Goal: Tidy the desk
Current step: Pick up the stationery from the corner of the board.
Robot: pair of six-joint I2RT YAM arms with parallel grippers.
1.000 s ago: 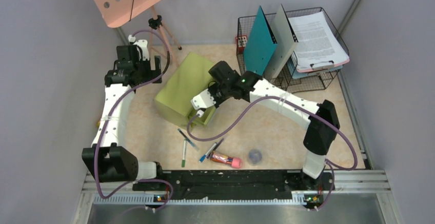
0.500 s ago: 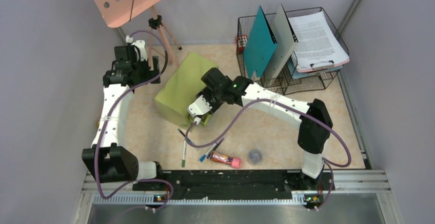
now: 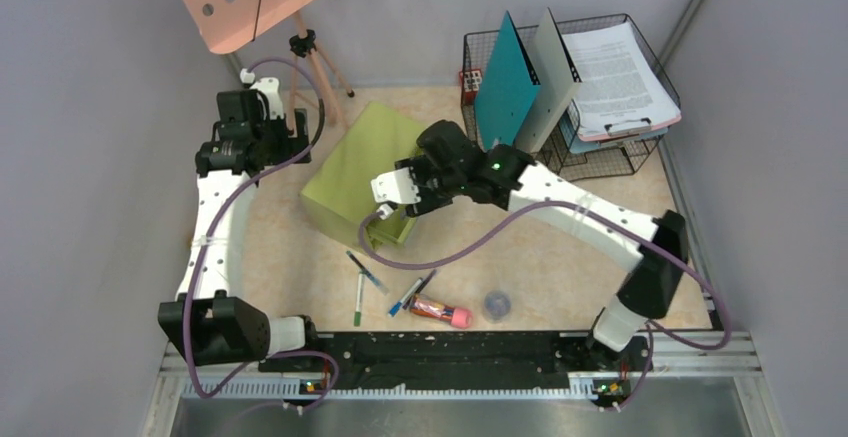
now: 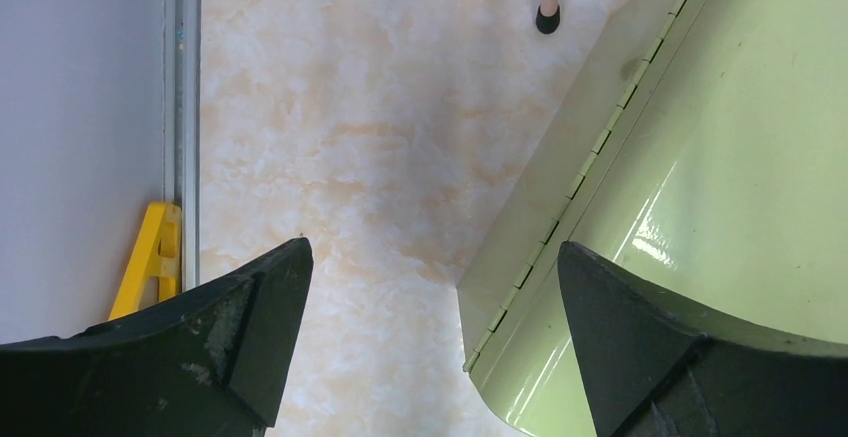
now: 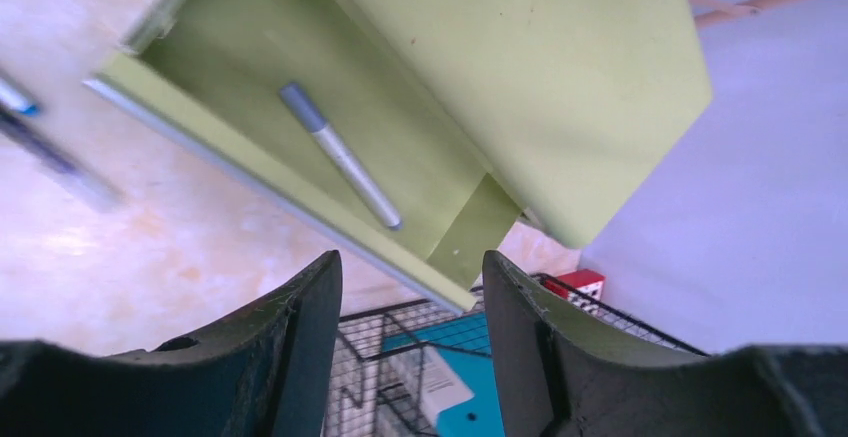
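Hovering my right end effector (image 5: 410, 257), half-spread and empty, over the open drawer (image 5: 225, 57) where a pen (image 5: 340, 157) lies, I hold my left end effector (image 4: 432, 249) wide and empty above the surface (image 4: 350, 137) beside the box (image 4: 720, 157).

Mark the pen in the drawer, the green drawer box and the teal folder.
pen (image 5: 342, 157): right wrist view, mid-barrel.
green drawer box (image 3: 355, 162): top view, top panel.
teal folder (image 3: 505, 82): top view, front cover.

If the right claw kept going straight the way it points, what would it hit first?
Probably the open drawer of the green box, near its front rim; a silver pen lies inside. The right gripper is open and empty; depth is hard to judge.
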